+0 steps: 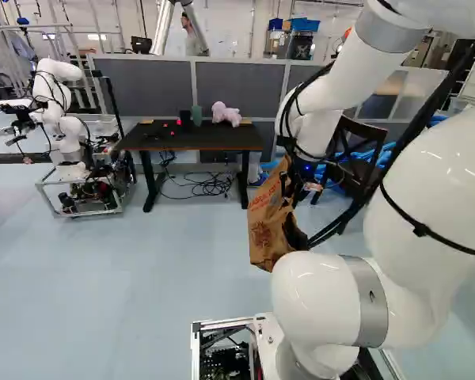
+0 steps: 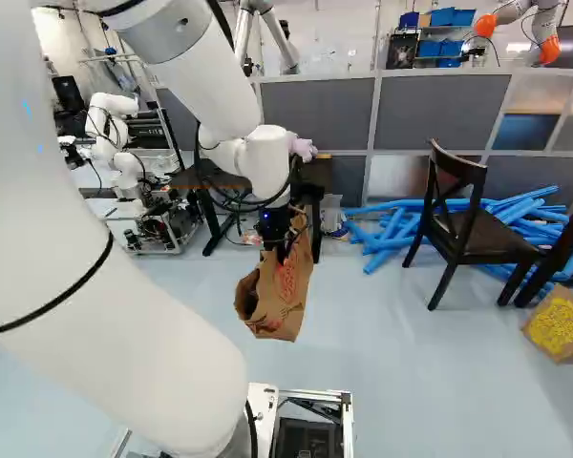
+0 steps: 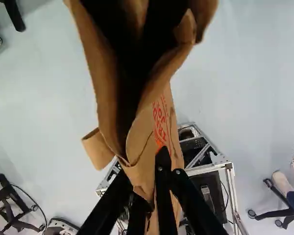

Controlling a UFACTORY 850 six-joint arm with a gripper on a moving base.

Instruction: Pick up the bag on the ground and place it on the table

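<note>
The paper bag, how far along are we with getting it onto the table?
Roughly halfway, I'd judge. Picking up looks done: the paper bag hangs above the floor. In hand: the pincer grips it by its top edge. Left: carrying it to the table, setting it down and letting go.

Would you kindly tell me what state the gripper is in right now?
Gripper: closed on the upper edge of the brown paper bag, which hangs from it.
</note>
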